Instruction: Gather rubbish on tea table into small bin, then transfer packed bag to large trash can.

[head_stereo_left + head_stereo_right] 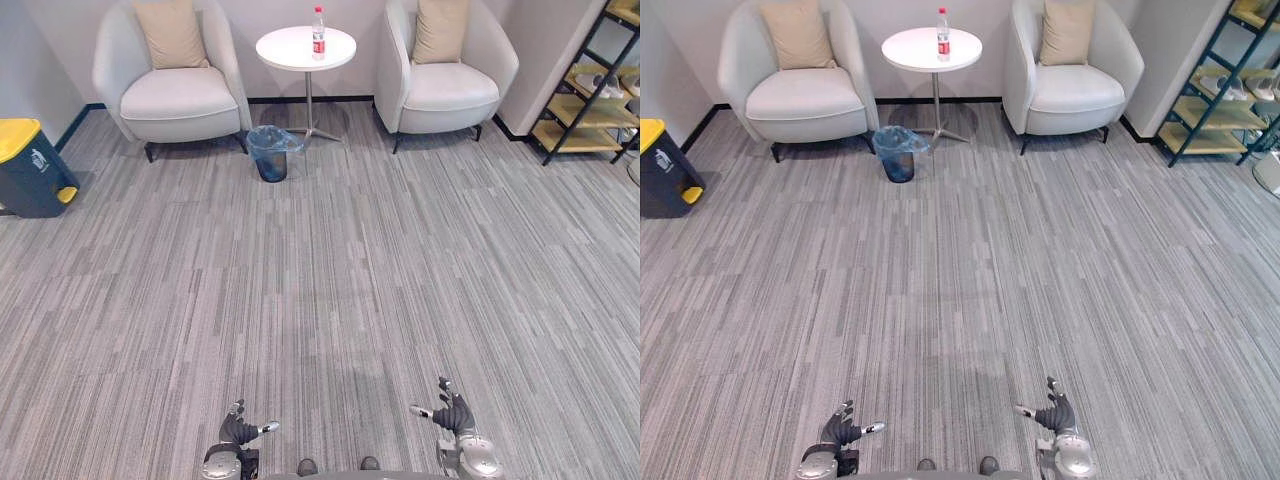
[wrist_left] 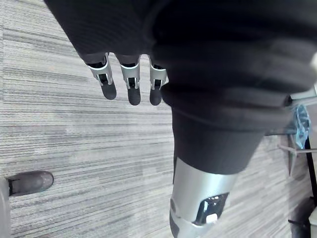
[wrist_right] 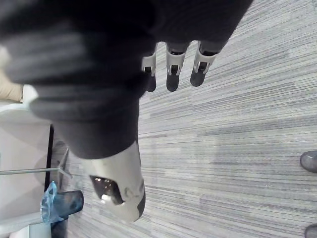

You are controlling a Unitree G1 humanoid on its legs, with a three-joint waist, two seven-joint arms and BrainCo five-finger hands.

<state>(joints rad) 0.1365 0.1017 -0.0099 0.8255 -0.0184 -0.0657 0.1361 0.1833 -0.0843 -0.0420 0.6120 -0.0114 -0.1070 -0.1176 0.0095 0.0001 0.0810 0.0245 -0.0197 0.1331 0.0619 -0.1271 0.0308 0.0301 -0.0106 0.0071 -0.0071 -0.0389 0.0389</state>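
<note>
Far ahead stands a round white tea table (image 1: 290, 52) with one plastic bottle (image 1: 318, 33), red-labelled and upright, on it. A small bin (image 1: 272, 152) lined with a blue bag sits on the carpet in front of the table's foot; it also shows in the right wrist view as the small bin (image 3: 59, 204). The large trash can (image 1: 30, 165), dark blue with a yellow lid, is by the left wall. My left hand (image 1: 238, 428) and right hand (image 1: 457, 412) hang low near me, far from the table. Their fingers (image 2: 131, 74) (image 3: 172, 62) are straight and hold nothing.
Two pale armchairs (image 1: 175, 85) (image 1: 445, 75) with beige cushions flank the table. A dark metal shelf (image 1: 595, 90) with wooden boards stands at the right wall. A wide stretch of grey striped carpet (image 1: 330, 280) lies between me and the furniture.
</note>
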